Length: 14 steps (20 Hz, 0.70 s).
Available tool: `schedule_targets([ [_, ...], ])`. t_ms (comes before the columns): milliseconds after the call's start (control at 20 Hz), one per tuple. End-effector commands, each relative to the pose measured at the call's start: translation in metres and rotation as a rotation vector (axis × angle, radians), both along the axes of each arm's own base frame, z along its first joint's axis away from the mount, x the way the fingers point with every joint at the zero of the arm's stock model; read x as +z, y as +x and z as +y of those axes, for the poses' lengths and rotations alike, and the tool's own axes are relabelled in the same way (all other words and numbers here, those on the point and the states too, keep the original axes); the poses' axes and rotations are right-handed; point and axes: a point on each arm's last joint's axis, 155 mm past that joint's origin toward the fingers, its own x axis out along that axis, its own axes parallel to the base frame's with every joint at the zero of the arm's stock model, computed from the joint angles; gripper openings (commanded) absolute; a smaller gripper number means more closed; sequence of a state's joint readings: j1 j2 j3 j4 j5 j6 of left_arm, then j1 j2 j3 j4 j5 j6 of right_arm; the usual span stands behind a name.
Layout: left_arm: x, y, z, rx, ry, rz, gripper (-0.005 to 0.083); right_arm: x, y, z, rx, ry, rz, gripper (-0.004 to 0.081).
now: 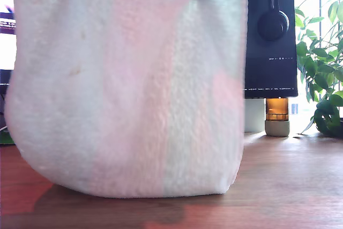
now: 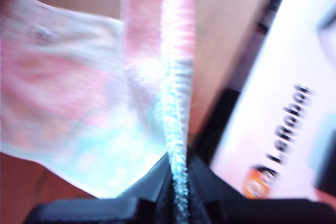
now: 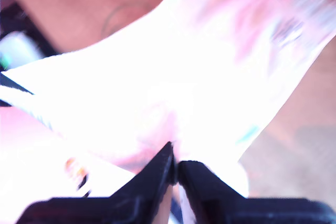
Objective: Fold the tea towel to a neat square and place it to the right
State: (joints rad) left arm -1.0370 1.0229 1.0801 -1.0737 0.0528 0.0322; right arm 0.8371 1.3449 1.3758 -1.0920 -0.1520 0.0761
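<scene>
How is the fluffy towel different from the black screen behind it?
The towel is pale pink and white; the screen is black. The towel looks soft and fluffy; the screen looks flat and hard. The towel hangs pinched in my first claw and my second claw; the screen has headphones hung over it. Both are upright above the table.

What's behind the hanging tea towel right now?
Past the tea towel, at the exterior view's right, a dark monitor with headphones, an amber bottle and a plant show. Anything directly behind it is covered.
</scene>
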Motion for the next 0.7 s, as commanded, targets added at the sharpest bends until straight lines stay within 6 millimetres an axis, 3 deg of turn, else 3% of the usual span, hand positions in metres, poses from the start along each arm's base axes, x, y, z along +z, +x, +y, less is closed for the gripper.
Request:
schedule_targets([
  [0, -0.010, -0.015, 0.017, -0.007, 0.054, 0.064, -0.0024, -0.014, 0.001, -0.017, -0.035, -0.080, 0.015, -0.0012],
  [300, -0.019, -0.035, 0.022, -0.046, 0.072, 0.155, -0.0024, -0.040, -0.029, -0.013, 0.006, -0.135, 0.083, -0.0012],
  [650, -0.056, -0.067, 0.029, -0.097, 0.114, 0.316, -0.0024, -0.079, -0.073, -0.015, 0.047, -0.228, 0.172, -0.0013],
])
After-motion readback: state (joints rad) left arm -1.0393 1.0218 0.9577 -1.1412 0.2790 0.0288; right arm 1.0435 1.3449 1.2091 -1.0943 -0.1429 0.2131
